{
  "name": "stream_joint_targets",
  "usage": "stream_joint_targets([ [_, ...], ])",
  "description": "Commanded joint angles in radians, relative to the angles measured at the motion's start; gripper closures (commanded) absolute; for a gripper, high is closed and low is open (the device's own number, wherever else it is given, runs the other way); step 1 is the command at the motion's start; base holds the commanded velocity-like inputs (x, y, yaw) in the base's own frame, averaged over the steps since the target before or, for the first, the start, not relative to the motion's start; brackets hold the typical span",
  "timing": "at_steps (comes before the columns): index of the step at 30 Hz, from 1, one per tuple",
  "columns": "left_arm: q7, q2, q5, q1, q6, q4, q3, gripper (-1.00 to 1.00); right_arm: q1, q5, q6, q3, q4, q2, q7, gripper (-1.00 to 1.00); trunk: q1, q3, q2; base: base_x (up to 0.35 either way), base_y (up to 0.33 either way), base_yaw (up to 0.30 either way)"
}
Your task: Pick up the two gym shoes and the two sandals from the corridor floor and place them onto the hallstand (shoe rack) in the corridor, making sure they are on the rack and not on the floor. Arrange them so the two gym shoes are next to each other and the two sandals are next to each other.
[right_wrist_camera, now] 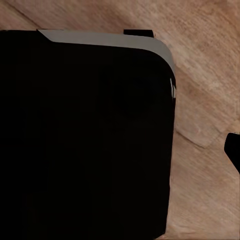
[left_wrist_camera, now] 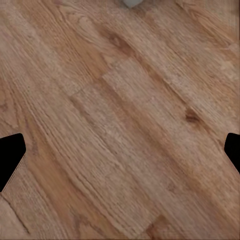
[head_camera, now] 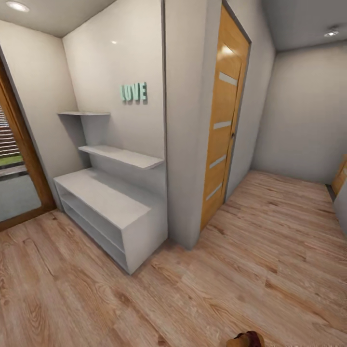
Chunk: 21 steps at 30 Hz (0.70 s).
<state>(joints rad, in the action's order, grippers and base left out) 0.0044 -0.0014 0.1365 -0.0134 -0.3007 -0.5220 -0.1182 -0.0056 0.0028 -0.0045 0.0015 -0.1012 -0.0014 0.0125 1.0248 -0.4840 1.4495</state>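
The white hallstand [head_camera: 103, 195] stands against the wall at the left, with two staggered shelves, a wide bench top and two low openings, all bare. Teal letters [head_camera: 133, 92] hang above it. Part of a reddish-brown sandal [head_camera: 249, 339] with a tan sole peeks in at the bottom edge of the head view, on the corridor floor [head_camera: 270, 270]. The gym shoes are out of view. My left gripper [left_wrist_camera: 120, 155] hangs open over bare planks, a black fingertip at each side. In the right wrist view one fingertip [right_wrist_camera: 233, 150] shows beside a large black body [right_wrist_camera: 85, 140].
An orange wooden door [head_camera: 224, 120] stands shut in the wall corner right of the hallstand. A wood-framed glass door [head_camera: 17, 164] is at the far left. Plank floor stretches in front of the hallstand and on into the corridor at the right.
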Motion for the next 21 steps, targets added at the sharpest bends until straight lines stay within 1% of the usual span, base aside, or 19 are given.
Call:
stream_joint_targets([
  [1,0.0,0.0,0.006,0.0,-0.003,0.0,0.0,-1.0,-0.001,0.0,0.0,0.0,0.0,0.0,0.001,-1.0,0.0,-0.001,0.0,0.127,0.273,-0.266],
  [4,0.0,0.0,0.006,0.0,-0.003,0.0,0.0,-1.0,-0.001,0.0,0.0,0.0,0.0,0.0,0.001,-1.0,0.0,-0.001,0.0,0.086,0.22,-0.266],
  [8,0.0,0.0,0.006,0.0,-0.003,0.0,0.0,-1.0,-0.001,0.0,0.0,0.0,0.0,0.0,0.001,-1.0,0.0,-0.001,0.0,0.017,0.129,-0.266],
  [21,0.0,0.0,0.006,0.0,-0.003,0.0,0.0,-1.0,-0.001,0.0,-0.001,0.0,0.0,0.0,0.001,-1.0,0.0,-0.001,0.0,0.001,0.017,-0.266],
])
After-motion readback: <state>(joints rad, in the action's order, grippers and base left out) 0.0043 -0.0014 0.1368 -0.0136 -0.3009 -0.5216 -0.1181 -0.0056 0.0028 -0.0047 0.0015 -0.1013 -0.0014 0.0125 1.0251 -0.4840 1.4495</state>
